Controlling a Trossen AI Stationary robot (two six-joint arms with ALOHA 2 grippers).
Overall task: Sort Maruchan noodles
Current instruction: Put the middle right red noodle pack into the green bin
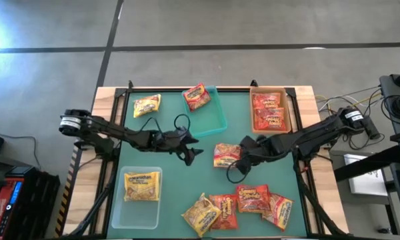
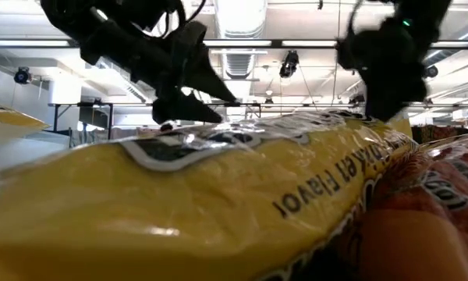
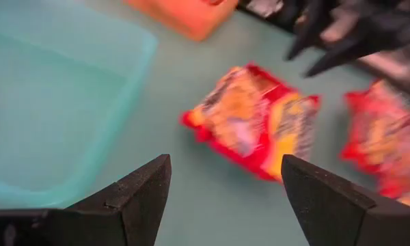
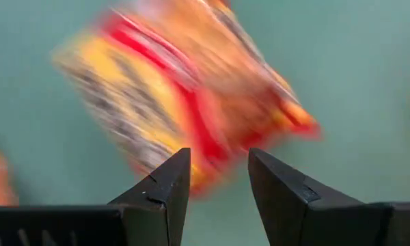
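A red-and-yellow noodle packet (image 1: 226, 155) lies flat in the middle of the table, between both grippers. My right gripper (image 1: 244, 149) is at its right edge, open by a narrow gap; in the right wrist view the packet (image 4: 184, 96) fills the picture just beyond the fingertips. My left gripper (image 1: 191, 153) hovers open to the left of it, and the left wrist view shows the packet (image 3: 253, 119) ahead, between its spread fingers. One yellow packet (image 1: 147, 105) lies at the far left, and a red one (image 1: 197, 97) rests on the teal bin's corner. My right gripper has its fingertips (image 4: 181, 174) on either side of the right edge of the packet (image 4: 208, 167), coming from the table's right. The picture is blurred, so I cannot tell whether they touch it. The packet lies on the table.
The teal bin (image 1: 217, 119) stands far of centre. The tan bin (image 1: 286, 110) at the far right holds red packets. The clear bin (image 1: 139, 212) at the near left holds a yellow packet (image 1: 142, 185). Several mixed packets (image 1: 240, 208) lie along the near edge.
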